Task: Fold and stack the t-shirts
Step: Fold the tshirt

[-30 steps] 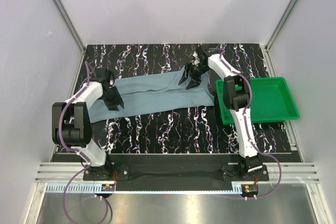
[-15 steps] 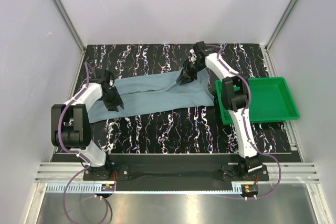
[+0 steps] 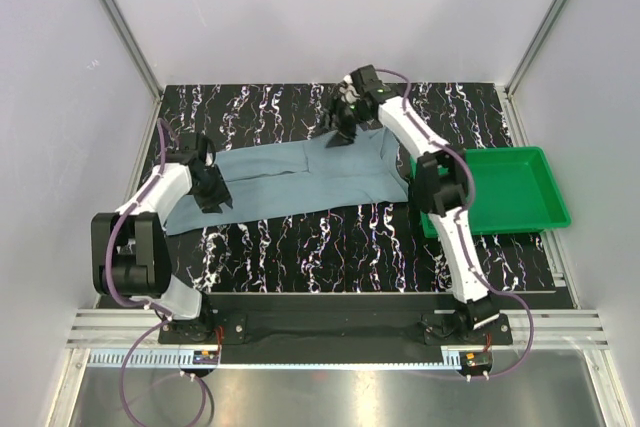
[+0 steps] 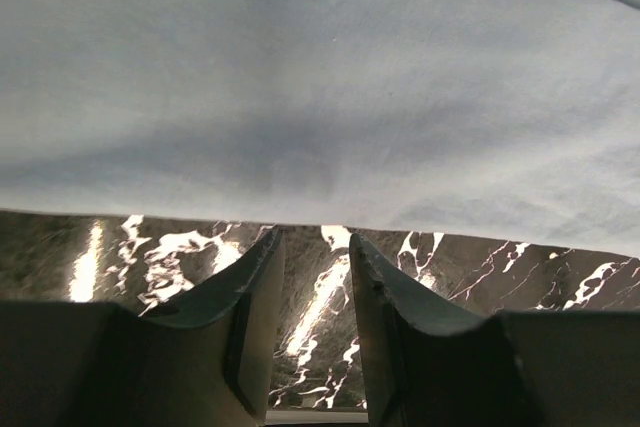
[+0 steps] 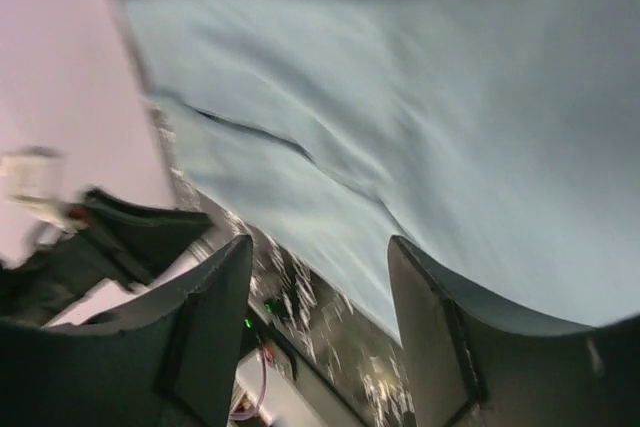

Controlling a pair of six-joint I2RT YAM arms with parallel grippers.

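At this moment you had one t-shirt point(image 3: 300, 179) on the table point(image 3: 330, 242). It lay flat as a long band running left to right, with its right end just beside the green tray point(image 3: 520, 197). It appeared to be folded lengthwise only. On that evidence, you should have counted the crosswise folds as not yet made and the stacking as not begun. No second shirt was in view.

The left gripper point(image 3: 208, 190) stood at the band's left end. Its jaws were a narrow gap apart, bare table showed between them, and the cloth edge lay just past the tips — nothing was held.

The right gripper point(image 3: 340, 132) hovered at the band's far edge, near the middle. Its jaws were wide apart with nothing between them — its wrist view was blurred.
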